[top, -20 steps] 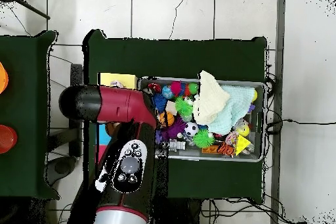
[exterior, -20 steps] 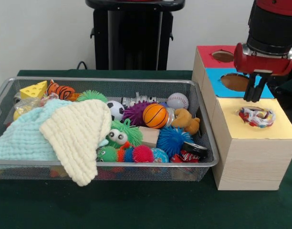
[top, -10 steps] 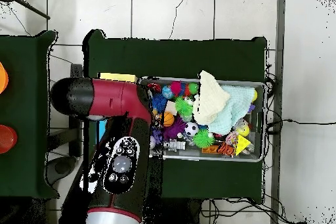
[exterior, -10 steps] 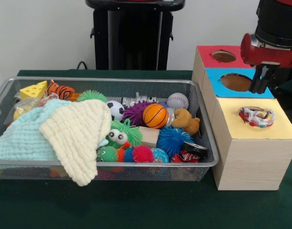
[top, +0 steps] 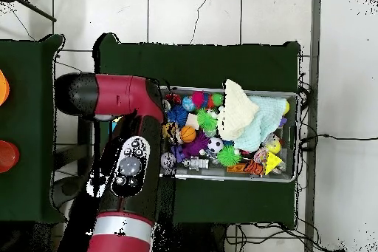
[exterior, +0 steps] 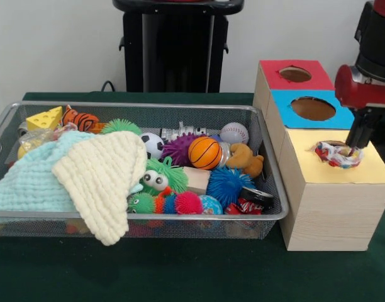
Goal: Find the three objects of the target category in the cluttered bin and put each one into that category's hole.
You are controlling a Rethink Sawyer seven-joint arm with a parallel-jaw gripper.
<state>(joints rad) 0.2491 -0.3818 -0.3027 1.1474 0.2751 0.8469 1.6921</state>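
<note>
A crumpled white wrapper with multicolour print (exterior: 336, 153) sits in the round hole of the yellow-topped box (exterior: 368, 171) and sticks up out of it. My gripper (exterior: 355, 142) hangs just right of this wrapper, at the hole's far right rim, with nothing seen in it. The wire mesh bin (exterior: 180, 216) lies to the left, full of toys. A clear crinkly wrapper (exterior: 36, 136) shows at the bin's far left, partly under the cloths. In the overhead view the arm (top: 125, 175) hides the gripper and the boxes; the bin (top: 236, 179) is to its right.
Blue-topped (exterior: 340, 119) and red-topped (exterior: 274, 74) holes lie behind the yellow one. The bin holds a cream cloth (exterior: 104, 176), a mint cloth (exterior: 29, 182), spiky balls, a basketball (exterior: 204, 153), a baseball (exterior: 234, 133) and a cheese wedge (exterior: 45, 118). A black stand (exterior: 173, 47) rises behind.
The gripper has moved slightly right, to the yellow hole's right side. The wrapper in the yellow hole has stayed put.
</note>
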